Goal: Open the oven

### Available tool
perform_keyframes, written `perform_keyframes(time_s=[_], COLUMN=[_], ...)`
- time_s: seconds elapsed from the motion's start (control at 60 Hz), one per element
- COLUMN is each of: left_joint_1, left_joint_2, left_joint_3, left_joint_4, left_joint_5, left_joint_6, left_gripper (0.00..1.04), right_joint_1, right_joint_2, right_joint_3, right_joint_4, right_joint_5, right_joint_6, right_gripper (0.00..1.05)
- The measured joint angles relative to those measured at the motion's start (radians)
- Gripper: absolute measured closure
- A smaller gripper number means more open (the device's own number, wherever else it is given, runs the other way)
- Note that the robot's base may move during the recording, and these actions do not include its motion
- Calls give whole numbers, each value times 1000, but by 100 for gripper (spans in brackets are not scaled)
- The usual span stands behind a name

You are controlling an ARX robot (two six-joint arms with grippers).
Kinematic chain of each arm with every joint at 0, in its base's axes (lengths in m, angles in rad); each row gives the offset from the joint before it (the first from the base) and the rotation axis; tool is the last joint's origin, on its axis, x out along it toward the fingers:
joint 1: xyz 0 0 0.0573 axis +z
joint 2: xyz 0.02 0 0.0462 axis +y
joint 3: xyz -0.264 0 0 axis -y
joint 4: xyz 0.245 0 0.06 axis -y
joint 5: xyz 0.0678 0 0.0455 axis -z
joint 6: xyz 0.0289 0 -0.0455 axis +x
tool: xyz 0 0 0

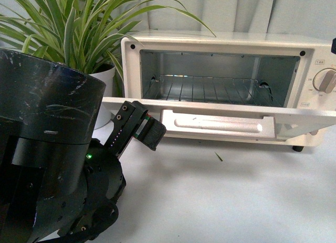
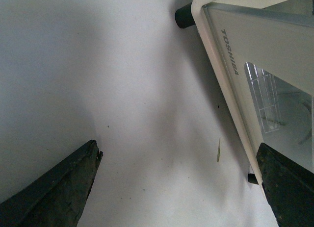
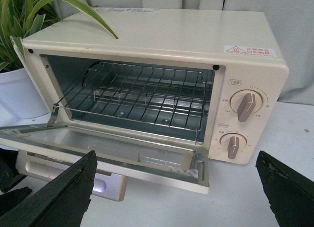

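Oven on the counter, door down, facing us.
We see its long side running left to right, right end cropped, door's left corner behind the left arm; both arms' jaws gape empty.

Soft, even light, fairly bright. Glare spot on the handle; soft shadow under the oven on the tabletop; near jaws sharp.
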Motion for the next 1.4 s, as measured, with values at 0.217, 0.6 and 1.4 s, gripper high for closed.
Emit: perform_keyframes(time_s=[0.217,0.6,1.4], left_joint_1=[5,-8,-67], left_joint_2=[-21,-45,-41], left_joint_3=[-24,-34,-41], left_joint_4=[-19,-99,-123], left_joint_5=[-23,-161,-331], left_joint_6=[47,299,773], left_gripper=[7,7,7], right_joint_1=[-18,-48,-60], right_joint_2=[-16,-25,-27], right_joint_3=[-8,-23,-32], right_joint_4=[0,-4,-14], right_joint_5=[-13,-38,-61], right_joint_6=[0,7,8], right_gripper=[9,9,9])
